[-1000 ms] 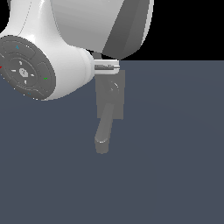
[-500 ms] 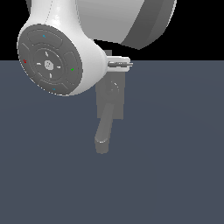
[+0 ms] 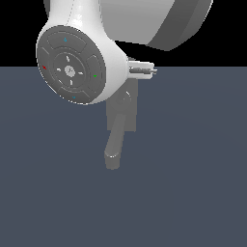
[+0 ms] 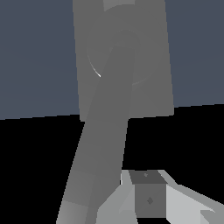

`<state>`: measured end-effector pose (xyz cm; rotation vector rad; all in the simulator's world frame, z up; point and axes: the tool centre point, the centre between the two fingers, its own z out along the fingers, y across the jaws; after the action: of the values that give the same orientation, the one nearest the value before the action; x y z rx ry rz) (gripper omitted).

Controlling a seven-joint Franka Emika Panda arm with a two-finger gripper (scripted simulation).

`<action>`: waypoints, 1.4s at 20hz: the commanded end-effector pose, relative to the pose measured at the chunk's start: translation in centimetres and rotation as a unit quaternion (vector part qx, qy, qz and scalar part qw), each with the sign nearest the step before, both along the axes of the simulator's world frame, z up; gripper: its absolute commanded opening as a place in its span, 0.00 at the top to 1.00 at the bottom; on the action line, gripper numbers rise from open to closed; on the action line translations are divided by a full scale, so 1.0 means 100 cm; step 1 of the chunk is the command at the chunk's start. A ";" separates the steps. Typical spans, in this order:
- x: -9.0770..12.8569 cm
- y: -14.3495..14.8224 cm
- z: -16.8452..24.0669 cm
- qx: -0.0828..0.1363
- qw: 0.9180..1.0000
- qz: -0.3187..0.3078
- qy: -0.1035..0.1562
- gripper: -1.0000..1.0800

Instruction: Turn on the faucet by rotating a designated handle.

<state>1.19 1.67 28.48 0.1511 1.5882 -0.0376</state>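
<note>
Now | gripper (image 4: pixel 144 197): jaw state unclear, beside spout | faucet (image 3: pixel 126 116): base plate just past gripper | handle: not discernible

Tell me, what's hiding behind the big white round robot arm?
The grey faucet's flat base plate and thick spout poke out below the white robot arm. The arm covers the faucet's upper part, so its thin handle can't be seen there.

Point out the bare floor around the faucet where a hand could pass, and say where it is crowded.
Open grey floor lies on both sides of the faucet and in front of its spout tip in the exterior view. It is crowded above the base plate, where the white robot arm hangs close. The hand sits right beside the spout.
</note>
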 end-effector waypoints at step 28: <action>-0.002 -0.094 -0.009 -0.001 0.999 -0.016 -0.039 1.00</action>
<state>0.25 -10.44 27.64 0.4013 1.4788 -0.1220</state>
